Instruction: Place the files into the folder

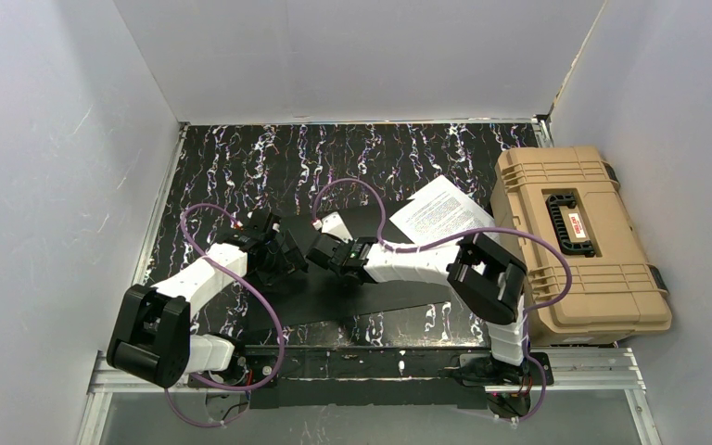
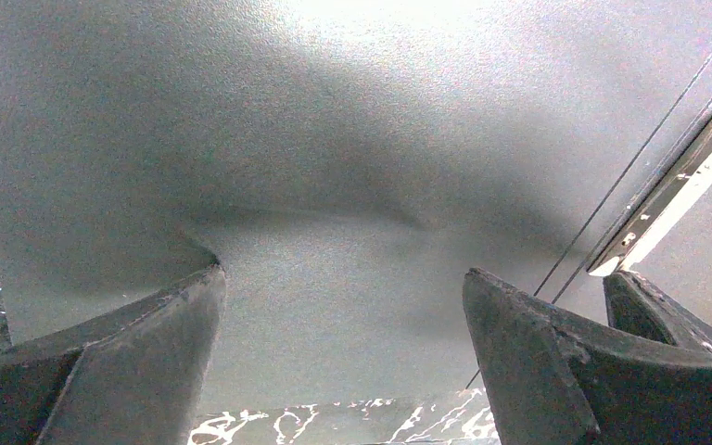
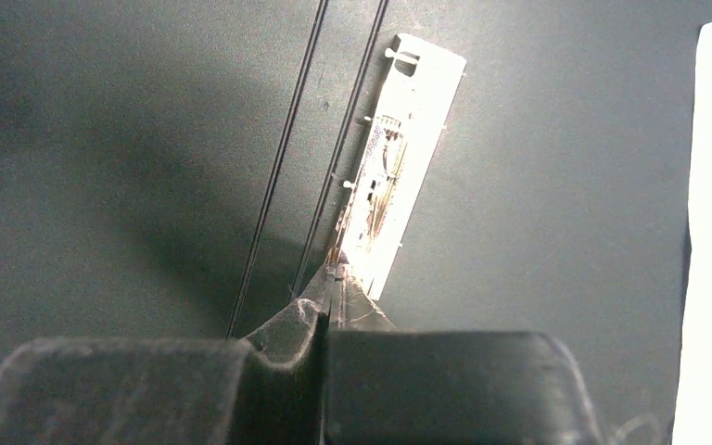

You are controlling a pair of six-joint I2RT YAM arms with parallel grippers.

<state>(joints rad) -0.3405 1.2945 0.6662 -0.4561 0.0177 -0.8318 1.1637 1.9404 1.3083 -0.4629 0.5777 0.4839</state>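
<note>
Closest to the right wrist camera, the right end effector (image 3: 331, 301) is seen pressed fully shut. Its tips are set at the near end of the metal clip (image 3: 399, 158), and nothing can be made out between the fingers.

The folder (image 1: 371, 301) is spread open and flat in the middle of the table (image 1: 241, 158), black inside upward, under both wrists. The files (image 1: 440, 215) are laid askew on its right-hand leaf, one corner reaching toward the tan case (image 1: 575, 236). Whether that corner touches the case cannot be told.

The sheets are judged to be light, thin and floppy, and likely to slide on the smooth black lining and to sag or crease if lifted from one point. A pinch at a free edge or at the overhanging corner is judged best, with the paper dragged rather than carried. The folder cover is judged thin and only mildly stiff. Lying flat, it offers a hold only at an outer edge.

The left end effector (image 2: 343, 278) is held spread wide above the left leaf, with nothing between its fingers.
</note>
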